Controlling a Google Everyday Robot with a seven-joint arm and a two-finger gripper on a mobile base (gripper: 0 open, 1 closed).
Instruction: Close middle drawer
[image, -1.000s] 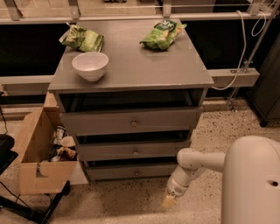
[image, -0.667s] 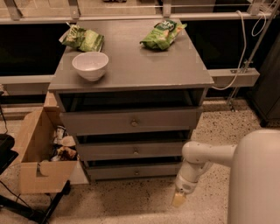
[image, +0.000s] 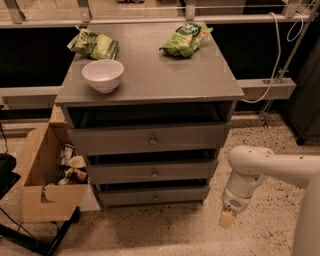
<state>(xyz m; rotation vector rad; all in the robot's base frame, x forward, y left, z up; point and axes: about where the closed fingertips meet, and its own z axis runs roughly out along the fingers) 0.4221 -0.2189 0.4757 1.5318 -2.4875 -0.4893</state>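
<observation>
The grey cabinet (image: 150, 80) has three drawers, all pulled out a little. The middle drawer (image: 153, 171) is the second one, with a small round metal knob (image: 154, 173) at its centre; a dark gap shows above its front. The top drawer (image: 150, 139) stands out the furthest. The bottom drawer (image: 154, 195) sits just below. My gripper (image: 227, 218) hangs low at the end of the white arm (image: 260, 162), to the right of the cabinet near the floor, pointing down, apart from the drawers.
A white bowl (image: 103, 75) and two green snack bags (image: 95, 45) (image: 186, 41) lie on the cabinet top. An open cardboard box (image: 42, 170) with odds and ends stands left of the cabinet. A speckled floor (image: 165, 230) spreads in front.
The arm and gripper have moved to the right, away from the cabinet's front. The drawers have not moved.
</observation>
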